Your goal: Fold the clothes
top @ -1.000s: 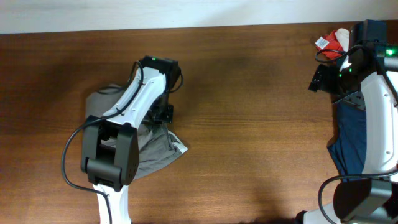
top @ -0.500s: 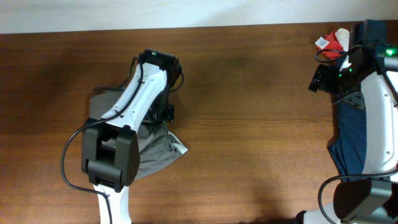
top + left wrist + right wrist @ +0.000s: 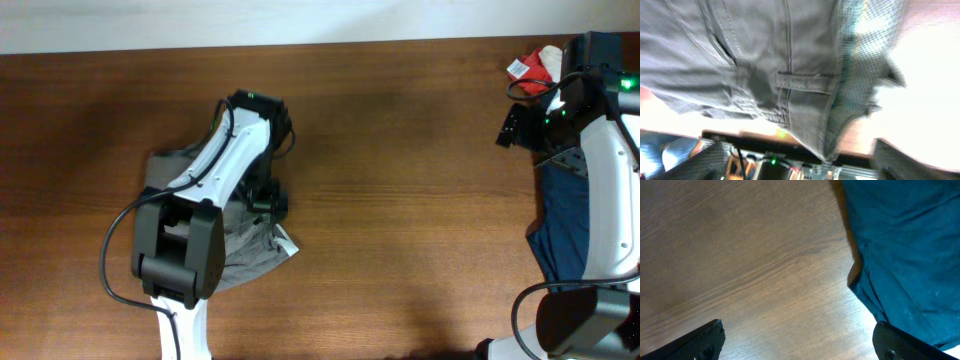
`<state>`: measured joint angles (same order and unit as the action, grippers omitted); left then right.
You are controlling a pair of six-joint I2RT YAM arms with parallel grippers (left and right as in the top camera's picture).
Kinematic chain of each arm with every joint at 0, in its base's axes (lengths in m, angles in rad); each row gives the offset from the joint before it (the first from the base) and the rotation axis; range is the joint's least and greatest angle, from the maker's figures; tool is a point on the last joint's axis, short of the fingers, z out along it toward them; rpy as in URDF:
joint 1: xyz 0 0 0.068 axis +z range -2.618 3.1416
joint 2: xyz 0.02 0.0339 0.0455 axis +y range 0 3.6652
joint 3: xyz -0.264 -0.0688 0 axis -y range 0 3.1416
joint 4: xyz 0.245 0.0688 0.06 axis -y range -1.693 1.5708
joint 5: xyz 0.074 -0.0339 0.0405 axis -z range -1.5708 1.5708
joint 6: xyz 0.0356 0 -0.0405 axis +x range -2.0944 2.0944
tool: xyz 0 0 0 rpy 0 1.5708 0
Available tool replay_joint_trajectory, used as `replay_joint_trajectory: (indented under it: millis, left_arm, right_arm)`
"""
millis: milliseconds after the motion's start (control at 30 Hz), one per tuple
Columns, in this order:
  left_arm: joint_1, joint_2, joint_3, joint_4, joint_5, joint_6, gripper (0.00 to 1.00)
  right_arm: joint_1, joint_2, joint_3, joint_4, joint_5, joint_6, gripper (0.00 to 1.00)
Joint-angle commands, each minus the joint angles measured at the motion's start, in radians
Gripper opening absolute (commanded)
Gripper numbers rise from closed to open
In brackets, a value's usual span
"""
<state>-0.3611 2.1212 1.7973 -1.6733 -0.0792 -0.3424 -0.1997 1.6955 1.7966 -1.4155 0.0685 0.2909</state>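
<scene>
- While the left arm reaches across the left part of the tabletop (image 3: 400, 200), overhead shows the left pincer (image 3: 266, 200) low over a crumpled grey garment (image 3: 245, 255) that lies partly under the arm. At the far right, the right pincer (image 3: 512, 125) hangs near a dark blue garment (image 3: 560, 230) and a red cloth (image 3: 545, 65) at the back corner.
- From the left wrist, grey fabric fills the view, with a belt loop (image 3: 805, 82), stitched seams and a paler checked waistband lining (image 3: 860, 50). The fingers (image 3: 707, 160) stand wide apart, clamping nothing.
- From the right wrist, the fingers (image 3: 707, 340) are spread wide and empty over bare wood, with the blue garment to one side.
</scene>
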Motion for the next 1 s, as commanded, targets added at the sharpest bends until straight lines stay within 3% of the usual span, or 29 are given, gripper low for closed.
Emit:
replay_joint_trajectory:
  millis: [0,33,100,133,600,767,967]
  left_arm:
    - [-0.003,-0.003,0.140,0.004,-0.039,-0.001,0.62]
    - [-0.003,-0.003,0.145,0.019,-0.068,-0.001,0.50]
    - [-0.003,-0.003,0.124,0.051,-0.075,-0.007,0.11]
    - [-0.003,-0.003,0.096,0.069,-0.069,-0.010,0.01]
    - [-0.018,-0.003,-0.491,0.423,0.270,-0.008,0.01]
    - [-0.030,-0.007,-0.452,0.370,0.271,-0.008,0.01]
    - [-0.030,-0.048,-0.184,0.217,0.198,0.015,0.01]
  right_arm:
    - [-0.004,0.001,-0.002,-0.002,0.003,0.002,0.98]
    - [-0.004,0.001,-0.002,-0.003,0.003,0.002,0.98]
    - [-0.004,0.001,-0.002,-0.002,0.003,0.002,0.98]
    - [-0.004,0.001,-0.002,-0.003,0.003,0.002,0.98]
    - [-0.004,0.001,-0.002,-0.003,0.003,0.002,0.98]
    - [-0.004,0.001,-0.002,-0.003,0.003,0.002,0.98]
    - [-0.004,0.001,-0.002,-0.003,0.003,0.002,0.98]
